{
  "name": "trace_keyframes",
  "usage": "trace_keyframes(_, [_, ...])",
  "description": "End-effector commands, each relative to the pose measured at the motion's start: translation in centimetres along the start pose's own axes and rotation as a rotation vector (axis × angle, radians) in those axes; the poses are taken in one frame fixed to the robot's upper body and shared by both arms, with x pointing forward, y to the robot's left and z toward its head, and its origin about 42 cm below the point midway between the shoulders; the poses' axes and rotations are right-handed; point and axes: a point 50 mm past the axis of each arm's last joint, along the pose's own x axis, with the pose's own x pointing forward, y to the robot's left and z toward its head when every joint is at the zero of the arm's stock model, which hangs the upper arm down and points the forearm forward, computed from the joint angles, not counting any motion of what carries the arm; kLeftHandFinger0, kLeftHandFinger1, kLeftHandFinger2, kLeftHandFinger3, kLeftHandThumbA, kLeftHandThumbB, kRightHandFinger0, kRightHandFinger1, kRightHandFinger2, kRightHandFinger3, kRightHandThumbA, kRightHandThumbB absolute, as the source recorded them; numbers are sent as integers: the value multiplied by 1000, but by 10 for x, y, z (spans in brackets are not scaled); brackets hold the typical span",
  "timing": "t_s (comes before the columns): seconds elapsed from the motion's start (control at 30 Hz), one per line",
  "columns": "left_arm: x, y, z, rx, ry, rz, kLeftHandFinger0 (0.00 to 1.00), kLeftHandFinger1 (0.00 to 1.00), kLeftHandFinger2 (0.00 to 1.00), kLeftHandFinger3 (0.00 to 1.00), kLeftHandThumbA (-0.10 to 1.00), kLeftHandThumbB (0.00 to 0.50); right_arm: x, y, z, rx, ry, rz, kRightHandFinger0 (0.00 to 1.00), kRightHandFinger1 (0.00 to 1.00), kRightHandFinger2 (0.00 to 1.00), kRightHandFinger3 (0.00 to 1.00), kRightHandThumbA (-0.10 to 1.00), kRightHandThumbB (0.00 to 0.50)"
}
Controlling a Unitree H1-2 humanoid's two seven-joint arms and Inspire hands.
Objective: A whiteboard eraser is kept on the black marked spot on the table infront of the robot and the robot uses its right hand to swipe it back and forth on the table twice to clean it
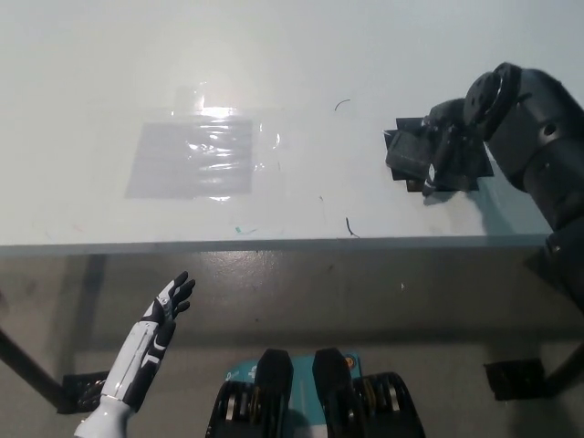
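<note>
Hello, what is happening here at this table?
The robot's black right hand is down on the whiteboard eraser, which lies on the black marked spot at the right of the white table. Whether it grips the eraser is unclear. The white left hand rests open below the table's edge.

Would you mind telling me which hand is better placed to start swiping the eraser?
The right hand: it is already down over the eraser on the black spot. The left hand hangs below the table edge.

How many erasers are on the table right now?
1. The whiteboard eraser lies on the black marked spot at the table's right side, partly covered by the right hand.
</note>
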Motion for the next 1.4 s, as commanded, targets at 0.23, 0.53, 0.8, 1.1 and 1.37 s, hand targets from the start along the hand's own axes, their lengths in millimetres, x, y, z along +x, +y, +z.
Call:
trace_keyframes(0.23, [1,8,8,11,-64,3,1000,1000,1000,1000,1000,420,-1,-3,7,-60,5,-65,1000,1000,1000,1000,1000,184])
trace_keyframes(0.53, [5,9,8,17,-69,4,1000,1000,1000,1000,1000,420,-6,-24,-2,-100,29,-534,558,542,571,755,271,124])
trace_keyframes(0.8, [8,10,11,26,-76,0,1000,1000,1000,1000,1000,442,-14,-38,-3,-61,14,-580,771,802,786,914,223,206])
trace_keyframes(1.1, [13,15,14,32,-85,-3,1000,1000,1000,1000,1000,435,-21,-49,-5,-28,-5,-611,464,535,585,893,181,238])
trace_keyframes(1.37, [12,16,14,42,-83,-8,1000,1000,1000,1000,1000,429,-14,-40,-14,-29,4,-590,375,450,554,990,220,252])
